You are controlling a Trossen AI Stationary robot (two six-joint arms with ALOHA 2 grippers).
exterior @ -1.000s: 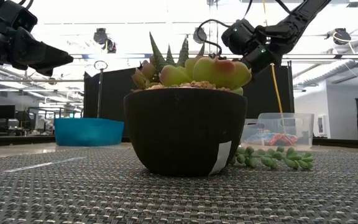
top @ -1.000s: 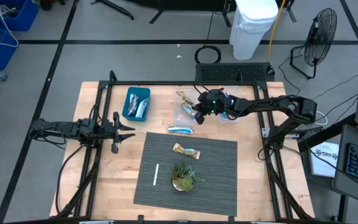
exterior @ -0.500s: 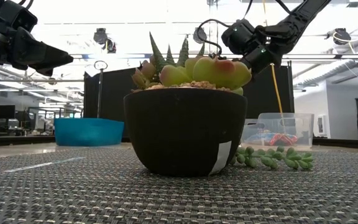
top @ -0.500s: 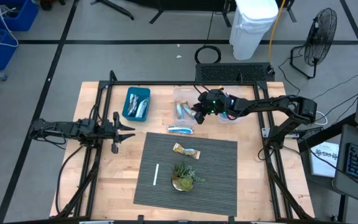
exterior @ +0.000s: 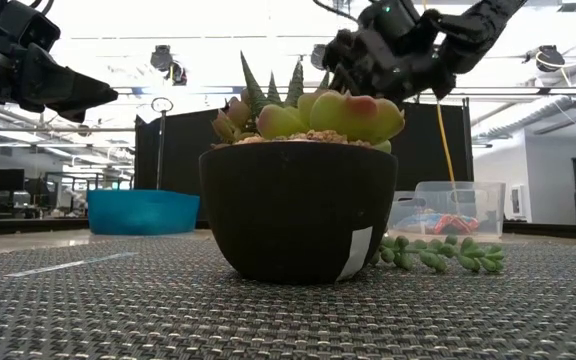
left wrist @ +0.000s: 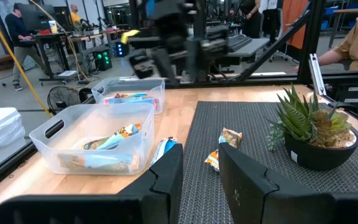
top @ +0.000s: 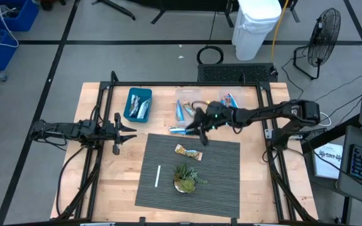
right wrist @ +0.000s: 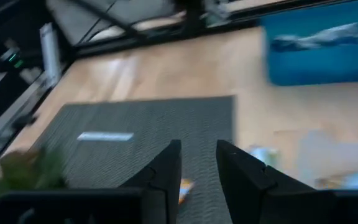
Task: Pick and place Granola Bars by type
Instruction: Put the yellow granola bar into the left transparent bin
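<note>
A silvery-blue bar [top: 182, 131] lies flat on the wood just beyond the mat's far edge. A tan-gold bar [top: 188, 151] lies on the mat, and shows in the left wrist view [left wrist: 222, 146] too. More bars sit in the blue bin [top: 137, 103] and in two clear bins [top: 184, 108] [top: 231, 102]. My right gripper [top: 197, 128] hovers open above the mat's far edge, right of the silvery-blue bar, with nothing between its fingers [right wrist: 197, 167]. My left gripper [top: 128, 130] waits open at the table's left, off the mat [left wrist: 201, 180].
A dark pot with a green plant [top: 185, 177] stands on the grey mat [top: 222, 182] near its near edge, and a thin white stick [top: 158, 175] lies to its left. Black frame rails run along the table's sides. People sit at desks in the room beyond.
My right gripper has moved from above the left clear bin toward the table's near-left, and now hangs over the mat's far edge beside the silvery-blue bar. The left arm has kept still.
</note>
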